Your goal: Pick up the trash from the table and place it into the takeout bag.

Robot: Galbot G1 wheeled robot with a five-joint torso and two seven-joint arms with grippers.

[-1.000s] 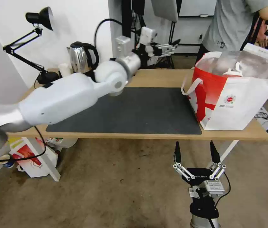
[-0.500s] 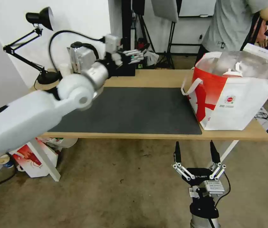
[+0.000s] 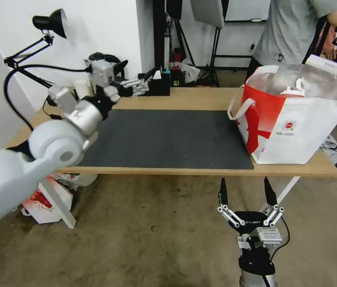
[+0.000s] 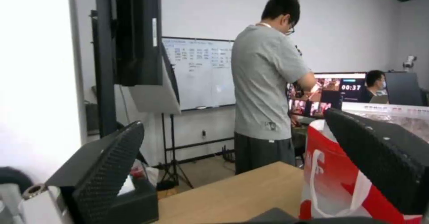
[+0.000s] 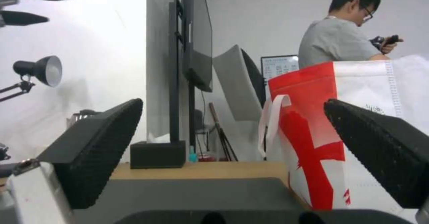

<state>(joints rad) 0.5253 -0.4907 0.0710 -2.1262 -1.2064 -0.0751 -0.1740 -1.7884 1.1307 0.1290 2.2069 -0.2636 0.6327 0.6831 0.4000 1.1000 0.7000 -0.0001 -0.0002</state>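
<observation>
Swinging back across the desk (image 3: 200, 99), the left pincer (image 3: 149, 79) has left the space beside the takeout bag (image 3: 296, 131) and now hangs over the far left corner, its fingers apart and holding nothing. Just beyond its tips sits a black tissue box (image 3: 158, 85); behind its wrist are a kettle (image 3: 102, 59) and a black lamp (image 3: 48, 24). Well off to its right, past the whole stretch of dark grey mat (image 3: 164, 139), stands the bag, one only, upright at the desk's right end with its mouth open. Inside, the white top of one piece of trash (image 3: 294, 91) pokes up against the foil lining; whether more pieces lie under it cannot be told.

No bowl or cup is left on the mat, though a white cup stands on the bare wood by the lamp, so the clearing looks finished or very nearly so, with nothing visible left to collect on the mat.

The right pincer (image 3: 246, 193) is parked low in front of the desk's near edge, fingers apart and empty; from its own camera the bag (image 5: 348, 133) stands just ahead
</observation>
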